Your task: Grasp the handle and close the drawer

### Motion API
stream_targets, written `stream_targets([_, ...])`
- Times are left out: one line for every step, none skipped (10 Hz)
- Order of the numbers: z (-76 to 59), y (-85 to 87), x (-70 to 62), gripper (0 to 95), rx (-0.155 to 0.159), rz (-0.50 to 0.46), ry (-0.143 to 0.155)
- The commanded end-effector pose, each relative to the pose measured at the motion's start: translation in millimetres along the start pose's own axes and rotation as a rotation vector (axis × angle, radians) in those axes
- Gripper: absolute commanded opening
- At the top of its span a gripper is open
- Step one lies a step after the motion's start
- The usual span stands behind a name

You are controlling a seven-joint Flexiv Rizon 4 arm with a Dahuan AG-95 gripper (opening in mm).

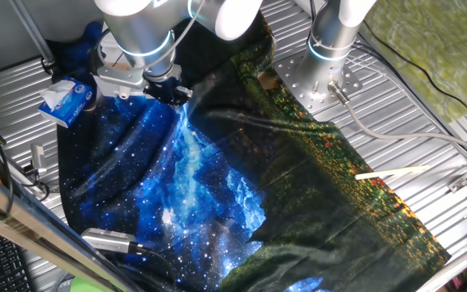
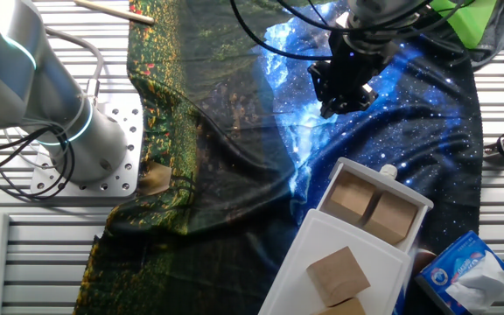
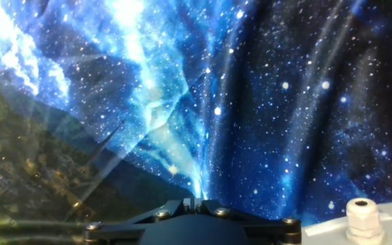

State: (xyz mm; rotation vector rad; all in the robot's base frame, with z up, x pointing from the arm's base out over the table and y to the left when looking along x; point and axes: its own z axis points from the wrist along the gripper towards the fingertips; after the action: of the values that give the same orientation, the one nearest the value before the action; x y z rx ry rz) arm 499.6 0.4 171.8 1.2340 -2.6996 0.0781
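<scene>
Drawer [image 2: 370, 208] stands open, handle [image 2: 388, 172] facing gripper [image 2: 344, 94].

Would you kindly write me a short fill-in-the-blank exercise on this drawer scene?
1. The drawer stands ____, its tan blocks visible.
2. The handle on its front is coloured ____.
3. The tool hangs above the starry ____, apart from the handle.
4. The tissue packet is white and ____.

Missing words: open; white; cloth; blue

The drawer [image 2: 370, 208] lies on the cloth [image 2: 234, 114], tissue packet [image 2: 466, 271] just beside it
</scene>
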Motion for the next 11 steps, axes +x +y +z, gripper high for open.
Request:
stream_targets([0.2,-0.4,-0.1,0.0,0.006,-0.034,-0.011])
stream_targets([0.2,-0.4,-0.1,0.0,-0.007,-0.057,-0.019])
stream_targets([0.2,-0.4,-0.1,0.0,-0.007,-0.063,-0.017])
stream_targets([0.2,-0.4,-0.1,0.0,-0.005,-0.061,-0.013])
stream_targets([0.2,-0.4,-0.1,0.0,-0.006,-0.059,-0.015])
stream_targets([0.2,-0.4,-0.1,0.0,-0.007,-0.057,-0.018])
stream_targets([0.2,-0.4,-0.1,0.0,-0.003,-0.043,-0.017])
stream_targets([0.2,-0.4,-0.1,0.0,0.001,-0.03,-0.019])
stream_targets([0.2,-0.4,-0.1,0.0,-0.003,-0.023,-0.025])
stream_targets([0.2,-0.4,-0.1,0.0,0.0,-0.011,-0.021])
stream_targets([0.2,-0.4,-0.1,0.0,0.004,0.001,-0.015])
